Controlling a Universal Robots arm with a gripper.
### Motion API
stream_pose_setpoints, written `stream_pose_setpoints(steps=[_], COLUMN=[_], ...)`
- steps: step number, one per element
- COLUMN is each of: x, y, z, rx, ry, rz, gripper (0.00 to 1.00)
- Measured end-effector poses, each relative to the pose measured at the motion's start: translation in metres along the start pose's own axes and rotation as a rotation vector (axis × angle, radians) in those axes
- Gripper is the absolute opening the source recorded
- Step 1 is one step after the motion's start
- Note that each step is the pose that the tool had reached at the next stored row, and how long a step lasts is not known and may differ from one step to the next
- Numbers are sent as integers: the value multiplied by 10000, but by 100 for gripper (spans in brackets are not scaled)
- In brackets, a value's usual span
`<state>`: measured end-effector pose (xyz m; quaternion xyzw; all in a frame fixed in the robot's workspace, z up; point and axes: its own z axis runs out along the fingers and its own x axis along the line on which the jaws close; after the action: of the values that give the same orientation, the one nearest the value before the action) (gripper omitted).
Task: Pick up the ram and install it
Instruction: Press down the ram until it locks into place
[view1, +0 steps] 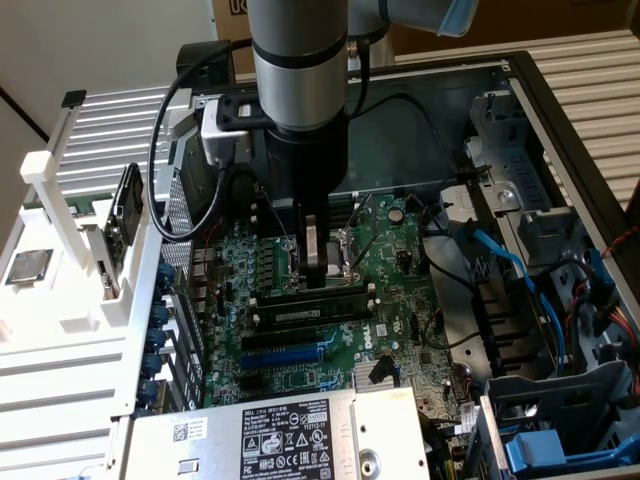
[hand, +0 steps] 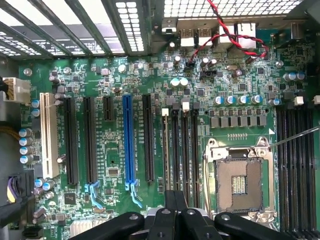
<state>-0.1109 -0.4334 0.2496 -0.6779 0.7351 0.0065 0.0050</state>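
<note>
My pincer (view1: 318, 262) sits low over the motherboard (view1: 300, 340), closed on nothing, with the ram (view1: 308, 301) seated in a slot just below it.

In the exterior view the ram stands upright in a black memory slot (view1: 305, 318) directly under my fingertips, and I cannot tell whether they touch its top edge. In the wrist view my fingers (hand: 175, 220) meet in the middle, and just ahead of them the ram (hand: 165, 150) shows edge-on as a thin strip with a white latch (hand: 165, 112) at its far end. The empty processor socket (hand: 239, 181) lies beside my pincer there. The blue expansion slot (hand: 128, 142) lies on the pincer's other side.
</note>
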Motion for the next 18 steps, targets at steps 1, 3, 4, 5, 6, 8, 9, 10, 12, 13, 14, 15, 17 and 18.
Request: stream_pose_setpoints(steps=[1, 3, 4, 5, 6, 8, 9, 10, 12, 13, 14, 15, 17, 18], x=[0, 0, 0, 0, 0, 0, 0, 0, 0, 0, 0, 0, 0, 0], y=[0, 0, 0, 0, 0, 1, 0, 0, 0, 1, 0, 0, 0, 0], z=[0, 2, 2, 4, 4, 7, 10, 11, 14, 16, 17, 19, 25, 29], rx=[2, 8, 11, 13, 16, 22, 28, 30, 39, 45, 50, 56, 67, 72], ry=[0, 0, -1, -2, -2, -4, -5, -5, -6, -8, -8, -9, -11, -13], rz=[171, 514, 679, 839, 1015, 1372, 1710, 1886, 2409, 2754, 3102, 3444, 4133, 4469], gripper=[10, 10, 10, 10, 10, 10, 10, 10, 10, 10, 10, 10, 10, 10])
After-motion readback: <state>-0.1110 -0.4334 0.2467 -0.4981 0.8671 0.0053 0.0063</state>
